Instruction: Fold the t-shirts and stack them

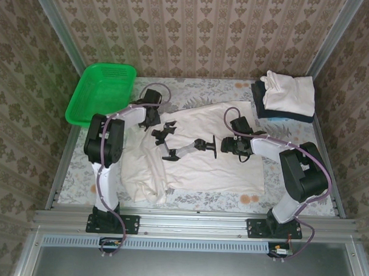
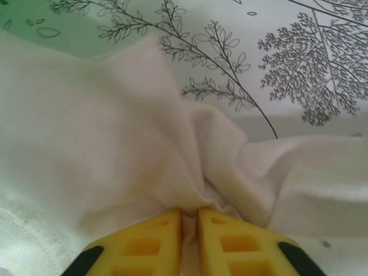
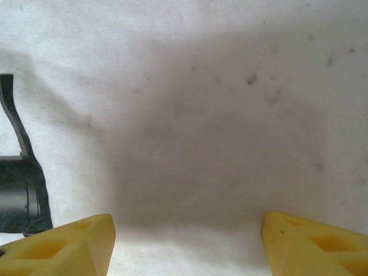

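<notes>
The cream t-shirt (image 1: 196,159) is spread, partly rumpled, across the middle of the patterned table (image 1: 192,90), between the two arms. A raised fold at its far left edge, near the green basket (image 1: 101,93), is clamped between the closed fingers of the left gripper (image 2: 190,230), probably so that this side can be lifted and folded over. The right gripper (image 3: 187,244) is held with its fingers apart just above flat cloth, gripping nothing, seemingly placed to pin the other side. Folded t-shirts (image 1: 287,96), cream on navy, are stacked at the far right corner.
</notes>
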Tool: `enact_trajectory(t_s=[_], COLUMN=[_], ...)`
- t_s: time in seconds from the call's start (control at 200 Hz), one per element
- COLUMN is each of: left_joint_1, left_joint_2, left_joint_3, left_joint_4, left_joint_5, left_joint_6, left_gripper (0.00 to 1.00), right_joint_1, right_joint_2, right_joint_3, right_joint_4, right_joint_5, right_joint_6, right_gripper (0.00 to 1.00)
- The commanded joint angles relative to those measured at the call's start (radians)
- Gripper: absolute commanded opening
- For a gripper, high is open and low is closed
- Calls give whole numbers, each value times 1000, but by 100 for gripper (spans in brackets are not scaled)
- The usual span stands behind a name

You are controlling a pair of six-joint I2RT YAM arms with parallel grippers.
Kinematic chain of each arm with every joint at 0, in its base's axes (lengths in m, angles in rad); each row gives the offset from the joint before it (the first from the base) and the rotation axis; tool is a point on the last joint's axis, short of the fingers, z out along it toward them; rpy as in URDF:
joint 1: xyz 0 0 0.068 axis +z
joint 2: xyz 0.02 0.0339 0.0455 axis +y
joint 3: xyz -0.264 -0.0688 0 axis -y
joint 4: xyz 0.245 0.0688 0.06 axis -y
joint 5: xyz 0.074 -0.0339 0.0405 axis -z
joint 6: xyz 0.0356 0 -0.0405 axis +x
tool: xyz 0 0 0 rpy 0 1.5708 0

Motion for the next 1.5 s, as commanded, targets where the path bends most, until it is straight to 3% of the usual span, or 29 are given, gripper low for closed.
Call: enact_trajectory(t_s=[0.0,0.05,0.15,0.235,0.305,0.38,0.425,0.67,0.795,0.925,1.06,1.28,1.495], left_joint_1=[-3,-4,-13,-14,-13,-13,-13,-7,-21,-62,-75,-100,-92], left_joint_2=[-99,-120,-174,-202,-213,-213,-206,-6,71,68,11,-85,-72], left_joint_3=[-79,-107,-160,-163,-133,-87,-52,200,251,190,52,-93,-2], left_joint_4=[-17,-27,-24,-25,-39,-52,-61,-132,-107,-113,-74,-54,-112], left_joint_5=[44,39,16,12,4,-17,-25,-6,89,95,96,25,-30], left_joint_6=[20,18,7,-3,1,8,19,58,82,81,46,12,36], left_gripper=[10,8,14,27,28,39,40,50,50,43,43,58,66], right_joint_1=[4,3,3,3,3,5,5,4,5,6,6,6,9], right_joint_2=[-20,-26,-25,-14,-4,-6,-6,4,11,9,15,31,33], right_joint_3=[-13,-17,-24,-23,-20,-20,-22,-17,-21,-29,-28,-19,-16], right_joint_4=[-14,-12,-7,-4,-3,1,3,10,14,15,18,18,11], right_joint_5=[-8,-4,-5,-9,-19,-24,-25,-26,-27,-26,-29,-32,-32], right_joint_6=[-1,0,3,5,6,8,10,9,9,11,9,10,8], right_gripper=[70,70,70,70,70,70,70,70,70,70,71,70,70])
